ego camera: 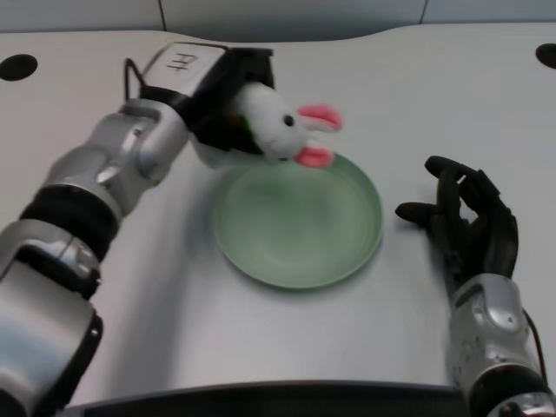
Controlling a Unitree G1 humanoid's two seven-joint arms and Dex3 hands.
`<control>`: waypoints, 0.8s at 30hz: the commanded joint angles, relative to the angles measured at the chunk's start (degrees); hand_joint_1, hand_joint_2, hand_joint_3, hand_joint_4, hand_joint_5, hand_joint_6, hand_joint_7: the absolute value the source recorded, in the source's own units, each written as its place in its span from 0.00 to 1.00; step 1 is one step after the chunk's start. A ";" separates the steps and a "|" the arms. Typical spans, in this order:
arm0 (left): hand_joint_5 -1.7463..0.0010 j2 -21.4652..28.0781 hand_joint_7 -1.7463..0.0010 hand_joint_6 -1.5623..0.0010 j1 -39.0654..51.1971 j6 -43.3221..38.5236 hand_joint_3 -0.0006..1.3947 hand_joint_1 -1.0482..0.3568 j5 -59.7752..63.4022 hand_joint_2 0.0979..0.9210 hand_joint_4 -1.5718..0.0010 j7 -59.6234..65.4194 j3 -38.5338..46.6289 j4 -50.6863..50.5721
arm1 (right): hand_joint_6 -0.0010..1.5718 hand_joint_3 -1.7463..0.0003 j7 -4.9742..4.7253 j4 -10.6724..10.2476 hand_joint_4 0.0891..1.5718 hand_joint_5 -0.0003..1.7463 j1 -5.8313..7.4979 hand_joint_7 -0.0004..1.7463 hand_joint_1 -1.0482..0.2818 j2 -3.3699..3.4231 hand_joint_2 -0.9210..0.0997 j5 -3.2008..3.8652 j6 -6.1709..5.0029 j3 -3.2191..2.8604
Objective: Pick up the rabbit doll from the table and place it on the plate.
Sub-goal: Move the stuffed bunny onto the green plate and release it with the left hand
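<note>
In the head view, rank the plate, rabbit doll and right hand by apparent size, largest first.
1. plate
2. right hand
3. rabbit doll, partly hidden in the left hand, so its rank below the right hand is unsure.

Left arm reaching forward, right arm low at the side.

The silver left forearm slants from the lower left up toward the middle, its black left hand (228,109) raised and closed around a rabbit doll (282,129), fingers wrapped on the doll's body. The right hand (465,221) sits at the right edge, palm inward, fingers loosely curled upward and holding nothing, its silver forearm running down out of view.
</note>
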 commanded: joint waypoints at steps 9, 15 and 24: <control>0.00 -6.26 0.00 0.57 -0.19 -0.85 0.05 0.65 1.52 1.00 0.44 2.63 -3.09 5.14 | 0.30 0.77 -0.78 -2.37 0.33 0.76 1.08 0.59 0.48 1.03 0.00 0.35 1.43 0.41; 0.00 -7.77 0.00 0.58 0.44 0.16 0.08 0.65 1.80 0.99 0.45 2.44 -3.93 7.32 | 0.30 0.77 -1.22 -3.07 0.32 0.75 1.35 0.59 0.47 0.99 0.00 0.10 1.95 0.75; 0.03 -7.89 0.09 0.60 -0.08 1.44 0.04 0.49 0.83 0.90 0.49 -4.75 -4.17 8.62 | 0.30 0.77 -1.45 -3.12 0.33 0.75 1.25 0.58 0.48 0.96 0.00 0.39 2.46 0.66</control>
